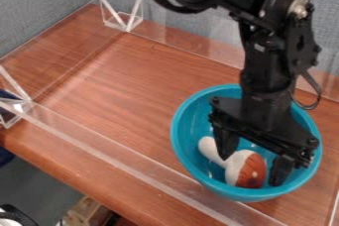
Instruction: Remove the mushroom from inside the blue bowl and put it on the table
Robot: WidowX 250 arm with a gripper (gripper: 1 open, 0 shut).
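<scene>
The blue bowl [196, 121] sits on the table [119, 81] at the right front. Inside it lies the mushroom [233, 165] on its side, reddish-brown cap toward the front, cream stem toward the left. My gripper [252, 158] points straight down into the bowl. It is open, one finger [220, 139] on the left of the mushroom and the other at the right by the bowl's wall. The fingers straddle the mushroom; I cannot tell whether they touch it.
Low clear acrylic walls [93, 141] edge the table along the front and left. Clear triangular brackets [122, 14] stand at the back left corner, and another [14, 106] is at the left front. Bare wood spreads left of the bowl.
</scene>
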